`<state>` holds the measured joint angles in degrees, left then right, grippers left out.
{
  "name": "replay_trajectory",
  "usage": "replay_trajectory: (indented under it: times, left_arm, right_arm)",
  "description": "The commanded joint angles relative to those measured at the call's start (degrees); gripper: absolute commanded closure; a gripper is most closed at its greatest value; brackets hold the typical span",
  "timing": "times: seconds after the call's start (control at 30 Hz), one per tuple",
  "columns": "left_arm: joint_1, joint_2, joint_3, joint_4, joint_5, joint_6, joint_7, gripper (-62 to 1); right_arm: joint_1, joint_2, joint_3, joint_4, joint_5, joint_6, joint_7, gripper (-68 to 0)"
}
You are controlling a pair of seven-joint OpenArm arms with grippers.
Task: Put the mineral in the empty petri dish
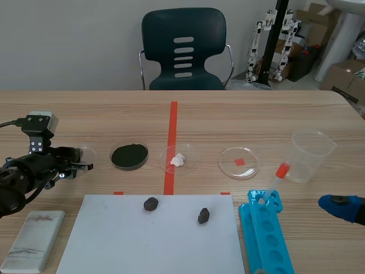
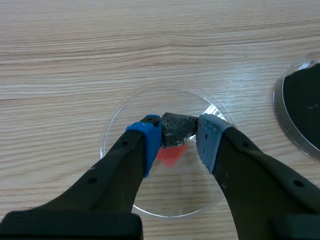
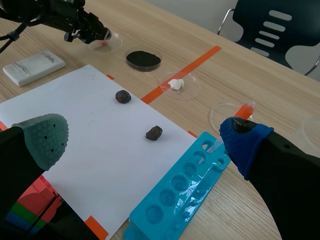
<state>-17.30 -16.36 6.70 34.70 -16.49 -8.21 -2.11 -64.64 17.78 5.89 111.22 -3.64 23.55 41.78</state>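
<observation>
Task item: the dark grey mineral lump [image 2: 177,129] sits between the pads of the left gripper [image 2: 177,134], over the clear round petri dish [image 2: 150,100] and inside its rim. Whether it touches the dish floor cannot be told.
Left jaws: narrowly parted, with both pads pressed against opposite sides of the lump.
Right jaws: the right gripper [image 3: 146,145] stands wide apart with nothing between its pads.
Edges: in the scene view the dish lies near the table's left edge. The dish of black powder [image 1: 129,156] is at 3 o'clock of it, close but apart.
Open room: bare wood surrounds the dish at 12 o'clock. The white rectangular block [image 1: 32,240] lies at 6 o'clock of the left gripper, well apart.
Right side: the right gripper is at 3 o'clock of the blue plastic well tray [image 1: 265,234], near the table's right edge.
Centre: two dark stones [image 1: 150,204] [image 1: 203,215] rest on the white paper sheet [image 1: 154,245].
</observation>
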Motion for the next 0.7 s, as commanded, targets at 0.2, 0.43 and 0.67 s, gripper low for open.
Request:
replay_trajectory:
  times: [0.2, 0.43, 0.67]
  left_arm:
    - [-1.2, -0.6, -0.3, 0.8, -0.1, -0.1, -1.0, -33.7]
    - [-1.6, -0.7, -0.3, 0.8, -0.2, -0.3, -0.8, -59.6]
    - [-1.7, -1.6, -0.4, 0.8, -0.2, -2.1, -0.7, -62.3]
  right_arm:
    - [-0.1, 0.0, 0.2, 0.5, 0.6, 0.0, 0.9, -63.8]
    - [-0.1, 0.0, 0.2, 0.5, 0.6, 0.0, 0.9, -63.8]
    - [-0.1, 0.0, 0.2, 0.5, 0.6, 0.0, 0.9, -63.8]
